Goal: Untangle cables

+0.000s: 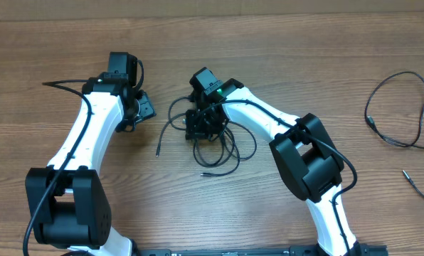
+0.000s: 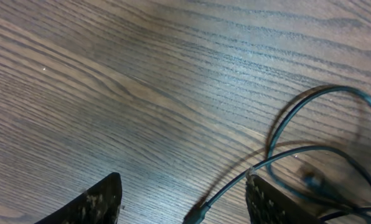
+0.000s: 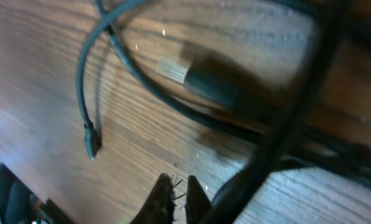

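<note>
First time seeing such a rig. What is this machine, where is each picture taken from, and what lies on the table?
Two white-and-black robot arms work at a wooden table. One picture looks down from above; the others come from a camera on each wrist. A tangle of thin black cables lies in the middle; a separate cable lies off to the right. The left gripper is open, gripping nothing. The right gripper is down in the tangle and shut; whether it pinches a cable is unclear.

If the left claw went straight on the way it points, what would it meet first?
Likely the thin black cable just ahead of the left claw, then bare table; depth is unclear.
</note>
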`<action>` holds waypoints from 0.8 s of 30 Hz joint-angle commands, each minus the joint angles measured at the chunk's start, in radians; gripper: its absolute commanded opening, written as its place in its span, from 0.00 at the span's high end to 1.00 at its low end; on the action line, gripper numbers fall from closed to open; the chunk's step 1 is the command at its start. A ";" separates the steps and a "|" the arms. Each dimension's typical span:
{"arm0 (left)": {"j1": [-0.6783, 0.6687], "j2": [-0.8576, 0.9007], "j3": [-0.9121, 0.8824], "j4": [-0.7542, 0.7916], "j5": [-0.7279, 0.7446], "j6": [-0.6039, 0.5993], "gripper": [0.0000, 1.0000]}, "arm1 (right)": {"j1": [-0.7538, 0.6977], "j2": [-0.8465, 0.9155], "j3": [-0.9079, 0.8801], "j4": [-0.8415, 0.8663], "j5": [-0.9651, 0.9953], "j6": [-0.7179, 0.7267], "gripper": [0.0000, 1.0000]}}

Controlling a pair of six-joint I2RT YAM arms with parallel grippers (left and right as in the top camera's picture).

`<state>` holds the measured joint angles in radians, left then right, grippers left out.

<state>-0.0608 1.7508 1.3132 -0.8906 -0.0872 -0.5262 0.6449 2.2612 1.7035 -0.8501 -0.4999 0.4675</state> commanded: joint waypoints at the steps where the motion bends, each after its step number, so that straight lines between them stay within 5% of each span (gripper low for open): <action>1: -0.002 0.003 -0.003 -0.004 -0.008 -0.019 0.36 | -0.023 -0.033 0.020 -0.026 -0.086 -0.038 0.96; 10: -0.013 0.004 -0.004 0.031 0.163 0.001 0.43 | -0.153 -0.245 0.262 -0.320 -0.197 -0.315 0.96; 16: -0.062 0.008 -0.005 0.119 0.358 0.129 0.43 | -0.202 -0.398 0.435 -0.375 -0.049 -0.324 0.96; 24: -0.198 0.032 -0.004 0.201 0.402 0.191 0.25 | -0.202 -0.524 0.488 -0.359 0.006 -0.324 0.96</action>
<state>-0.2131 1.7596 1.3132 -0.7071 0.2665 -0.3836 0.4404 1.7382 2.1860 -1.2152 -0.5293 0.1574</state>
